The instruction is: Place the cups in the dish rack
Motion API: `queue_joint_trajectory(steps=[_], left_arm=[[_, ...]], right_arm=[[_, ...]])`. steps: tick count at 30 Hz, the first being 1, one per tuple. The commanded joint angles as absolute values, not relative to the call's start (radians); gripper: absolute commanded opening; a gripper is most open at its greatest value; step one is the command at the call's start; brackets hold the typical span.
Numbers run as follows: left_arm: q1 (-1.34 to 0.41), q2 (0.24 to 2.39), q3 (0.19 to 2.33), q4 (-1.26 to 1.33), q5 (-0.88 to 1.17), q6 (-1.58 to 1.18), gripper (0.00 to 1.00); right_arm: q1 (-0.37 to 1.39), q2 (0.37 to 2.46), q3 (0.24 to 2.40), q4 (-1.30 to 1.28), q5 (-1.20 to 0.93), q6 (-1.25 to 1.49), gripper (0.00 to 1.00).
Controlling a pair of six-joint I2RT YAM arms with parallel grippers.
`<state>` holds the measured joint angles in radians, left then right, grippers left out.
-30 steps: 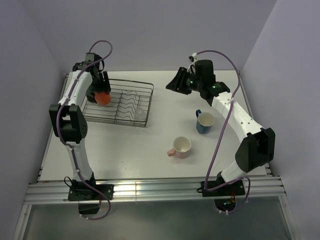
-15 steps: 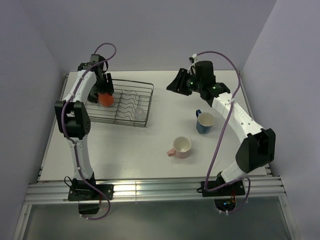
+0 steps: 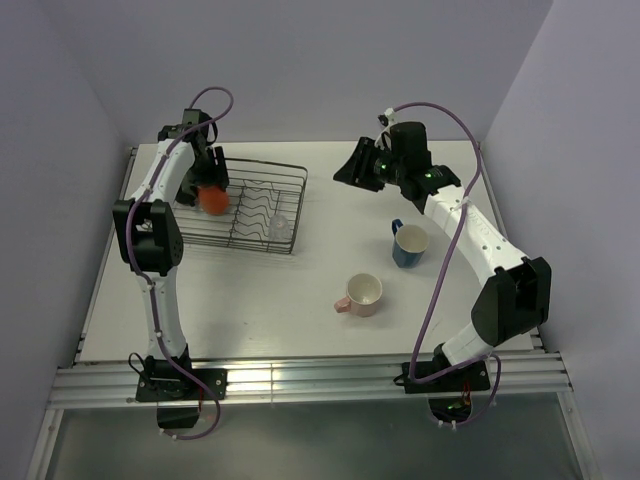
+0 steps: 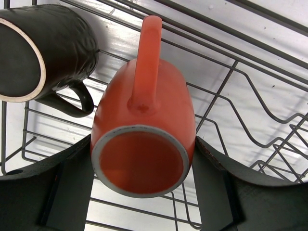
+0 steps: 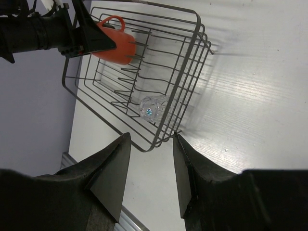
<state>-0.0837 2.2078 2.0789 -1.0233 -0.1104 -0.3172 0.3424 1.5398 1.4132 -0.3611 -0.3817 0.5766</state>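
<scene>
Left gripper (image 4: 142, 166) far forward, tight (around the orange mug (image 4: 147, 98)); right gripper (image 5: 150, 156) aloft, jaws apart.

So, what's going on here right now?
The left hand holds an orange handled mug down in the dark wire dish rack, beside a dark brown mug already inside. A clear glass tumbler also sits in the rack. The right hand hangs open and empty. A blue mug and a pink mug stand on the white table.

A tumbler (image 3: 279, 226) sits in the dish rack (image 3: 230, 245), right end.
</scene>
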Motion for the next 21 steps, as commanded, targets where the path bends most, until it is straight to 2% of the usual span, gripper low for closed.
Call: queue_joint_trajectory(steps=[1, 5, 18, 19, 21], left_arm=[[-0.087, 2.214, 2.138, -1.002, -0.117, -0.327, 0.65], [-0.089, 2.206, 2.135, -0.996, -0.120, -0.330, 0.76], [-0.106, 2.148, 2.106, -0.983, -0.149, -0.337, 0.90], [-0.107, 2.135, 2.105, -0.983, -0.153, -0.339, 0.94], [-0.109, 2.125, 2.099, -0.985, -0.164, -0.342, 0.96]], right_arm=[[0.337, 1.502, 1.419, -0.359, -0.367, 0.552, 0.48], [0.337, 1.506, 1.425, -0.365, -0.362, 0.549, 0.48], [0.344, 1.503, 1.448, -0.397, -0.338, 0.532, 0.48], [0.344, 1.503, 1.445, -0.397, -0.336, 0.532, 0.48], [0.345, 1.502, 1.445, -0.397, -0.336, 0.531, 0.48]])
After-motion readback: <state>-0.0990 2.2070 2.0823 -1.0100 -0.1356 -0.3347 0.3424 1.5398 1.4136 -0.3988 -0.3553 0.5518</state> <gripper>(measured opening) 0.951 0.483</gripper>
